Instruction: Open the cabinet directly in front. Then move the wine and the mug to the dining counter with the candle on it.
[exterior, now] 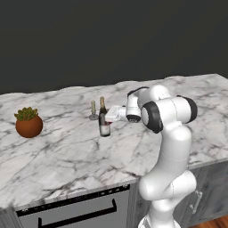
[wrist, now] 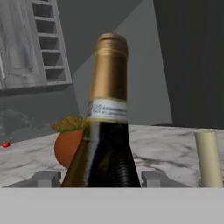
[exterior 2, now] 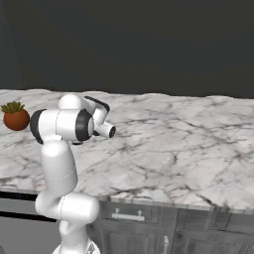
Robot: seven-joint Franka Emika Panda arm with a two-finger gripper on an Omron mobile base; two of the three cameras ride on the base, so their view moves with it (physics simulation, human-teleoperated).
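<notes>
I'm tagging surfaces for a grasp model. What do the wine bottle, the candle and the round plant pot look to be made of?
The wine: dark glossy glass by its sheen, with gold foil on the neck and a pale paper-like label. The candle: matte cream wax, seemingly, on a grey holder, perhaps metal. The plant pot: matte orange-brown, like terracotta. All stand on the dining counter, polished veined marble.

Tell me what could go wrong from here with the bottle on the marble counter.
1. The gripper has its fingers on either side of the wine, which stands upright on the dining counter; a sideways pull-out could tip the tall, slim bottle.
2. The candle stands close beside the bottle, so a swing that way might knock it over.
</notes>
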